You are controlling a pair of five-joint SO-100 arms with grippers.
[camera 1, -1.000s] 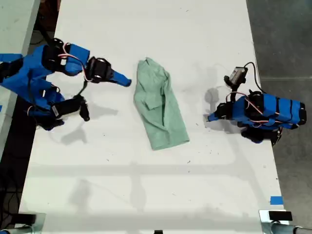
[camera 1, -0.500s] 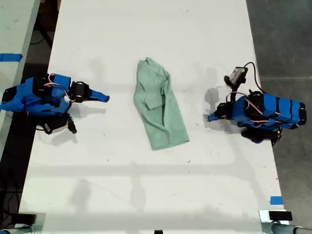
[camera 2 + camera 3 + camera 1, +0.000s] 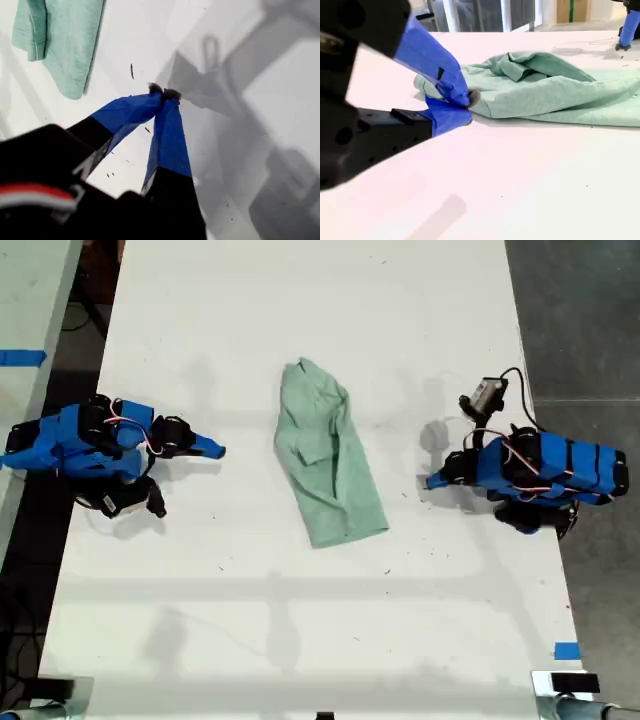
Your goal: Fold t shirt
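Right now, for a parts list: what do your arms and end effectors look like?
Blue shells, black motors, looped red and white wires on the arm at the exterior view's left and the arm at its right. My first end effector and my second end effector have tapered blue jaws on black bases, dark-tipped.

Robot lab: white table, grey floor

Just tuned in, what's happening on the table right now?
The t shirt lies folded into a narrow strip in the middle of the white table, and neither arm is touching it. My first gripper is shut and empty, resting on the table at the exterior view's right. My second gripper is shut and empty too, low at the exterior view's left, pointing toward the shirt.
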